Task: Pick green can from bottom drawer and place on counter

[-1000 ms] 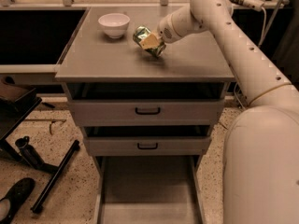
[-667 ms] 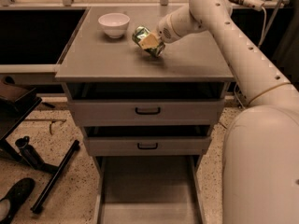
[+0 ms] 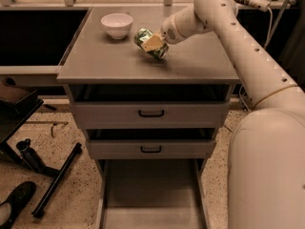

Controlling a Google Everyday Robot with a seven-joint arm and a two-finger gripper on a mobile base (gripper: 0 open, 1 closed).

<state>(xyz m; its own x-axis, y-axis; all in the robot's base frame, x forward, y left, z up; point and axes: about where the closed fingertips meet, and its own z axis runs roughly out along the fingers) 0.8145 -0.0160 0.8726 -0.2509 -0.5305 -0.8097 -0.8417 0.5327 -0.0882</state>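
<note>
The can (image 3: pixel 142 35) is in the gripper (image 3: pixel 151 44) above the table (image 3: pixel 109 61), just right of the middle of its back half. The gripper is opening around the can's middle, and one tan finger (image 3: pixel 152 42) is seen lying across its side. The can is tilted, with its upper end towards the back left and its lower end towards the front right. The lower end is close to the table top, over a small shadow; whether it touches cannot be told.

A white bowl (image 3: pixel 117 25) is set upright on the table to the left of the can, near it but apart. The pale arm (image 3: pixel 248 46) is stretched in from the right, over the table's right edge.

Beneath the table top, two upper drawers (image 3: pixel 151 113) with black handles (image 3: pixel 151 113) are seen, one above the other. The bottom drawer (image 3: pixel 152 190) is pulled out towards the camera, and only its grey floor is shown.

On the speckled floor (image 3: pixel 71 194) at the left, a black bar (image 3: pixel 57 180) is laid aslant, and a dark shoe (image 3: pixel 16 199) is seen at the lower corner.
</note>
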